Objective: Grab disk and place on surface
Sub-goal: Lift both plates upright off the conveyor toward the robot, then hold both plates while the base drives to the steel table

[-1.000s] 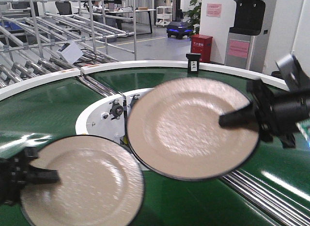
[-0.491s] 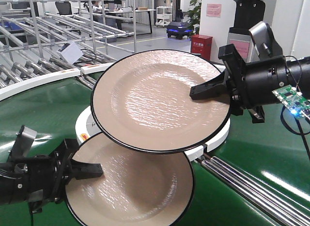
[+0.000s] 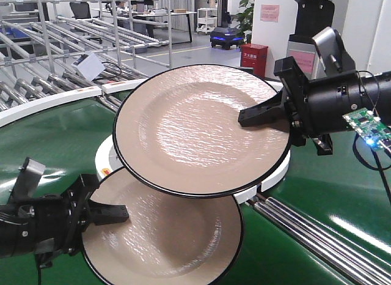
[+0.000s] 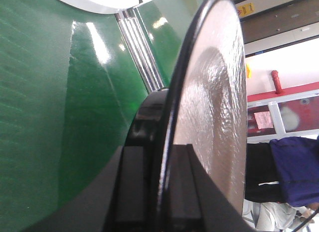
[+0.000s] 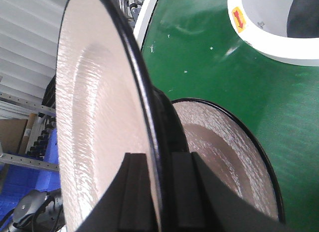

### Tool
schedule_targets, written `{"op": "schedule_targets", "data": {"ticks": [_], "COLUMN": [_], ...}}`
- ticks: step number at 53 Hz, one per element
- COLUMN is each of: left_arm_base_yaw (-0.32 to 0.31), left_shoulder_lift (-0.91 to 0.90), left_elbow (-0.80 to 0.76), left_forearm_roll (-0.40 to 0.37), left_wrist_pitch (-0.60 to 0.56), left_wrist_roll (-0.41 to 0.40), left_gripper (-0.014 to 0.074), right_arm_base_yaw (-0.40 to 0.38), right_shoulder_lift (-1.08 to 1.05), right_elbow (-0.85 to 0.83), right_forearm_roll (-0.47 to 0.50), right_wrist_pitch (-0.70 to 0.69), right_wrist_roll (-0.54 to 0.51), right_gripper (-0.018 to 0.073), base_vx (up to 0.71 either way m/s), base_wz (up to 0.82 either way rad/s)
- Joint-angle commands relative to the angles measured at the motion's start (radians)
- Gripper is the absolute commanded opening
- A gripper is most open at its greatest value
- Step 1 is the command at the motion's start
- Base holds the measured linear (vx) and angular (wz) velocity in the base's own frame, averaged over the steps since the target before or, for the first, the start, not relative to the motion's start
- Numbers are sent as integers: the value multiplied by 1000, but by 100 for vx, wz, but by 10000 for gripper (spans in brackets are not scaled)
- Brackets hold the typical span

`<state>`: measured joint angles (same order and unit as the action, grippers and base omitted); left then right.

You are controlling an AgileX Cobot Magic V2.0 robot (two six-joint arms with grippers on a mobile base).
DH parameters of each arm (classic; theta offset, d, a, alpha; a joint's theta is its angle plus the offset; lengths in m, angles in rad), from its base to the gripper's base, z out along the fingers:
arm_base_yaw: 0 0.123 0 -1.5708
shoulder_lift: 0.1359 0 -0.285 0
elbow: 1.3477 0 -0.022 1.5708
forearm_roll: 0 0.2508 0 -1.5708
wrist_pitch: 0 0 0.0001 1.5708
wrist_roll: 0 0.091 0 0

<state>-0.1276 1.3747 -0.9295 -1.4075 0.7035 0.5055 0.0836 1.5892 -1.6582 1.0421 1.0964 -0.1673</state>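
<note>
My right gripper is clamped on the rim of a round, beige ceramic plate with a thin black edge, the upper plate. One finger lies across its face and the other sits beneath. The right wrist view shows the edge pinched between the black pads. This plate hangs in the air, tilted toward the front camera, above the white ring-shaped hub inside the green conveyor belt.

My left gripper is closed the same way on a matching beige, black-edged plate, the lower plate. From the front, its far edge is tucked under the upper plate. I cannot tell whether the two plates touch where they overlap.

I judge the grab done on both sides, with both plates apparently off the belt. The placing is all left to do. The tabletop they should go to is not in any view, so I have to carry them there and set them down.

Both plates have a finely rippled, slightly glossy glaze, a shallow well and a broad rim. I see no chips.
</note>
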Motion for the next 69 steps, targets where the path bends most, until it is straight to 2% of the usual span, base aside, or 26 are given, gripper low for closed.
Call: {"op": "schedule_targets", "data": {"ticks": [1, 32, 69], "left_arm_base_yaw": [-5, -5, -5], "left_shoulder_lift": [-39, -39, -39], "left_elbow": [-36, -36, -36], "left_forearm_roll": [-105, -106, -106], "left_wrist_pitch": [22, 22, 23], "left_wrist_roll": [-16, -16, -16], "left_gripper": [1, 1, 1], "right_arm_base_yaw": [-4, -4, -4], "right_shoulder_lift": [-45, -45, -45], "right_elbow": [-38, -38, -38], "right_forearm_roll": [115, 115, 115], "right_wrist_pitch": [-59, -59, -59], "right_wrist_roll": [-5, -5, -5], "right_gripper": [-8, -8, -8], "base_vx": [0, -5, -29], "base_wz": [0, -1, -5]}}
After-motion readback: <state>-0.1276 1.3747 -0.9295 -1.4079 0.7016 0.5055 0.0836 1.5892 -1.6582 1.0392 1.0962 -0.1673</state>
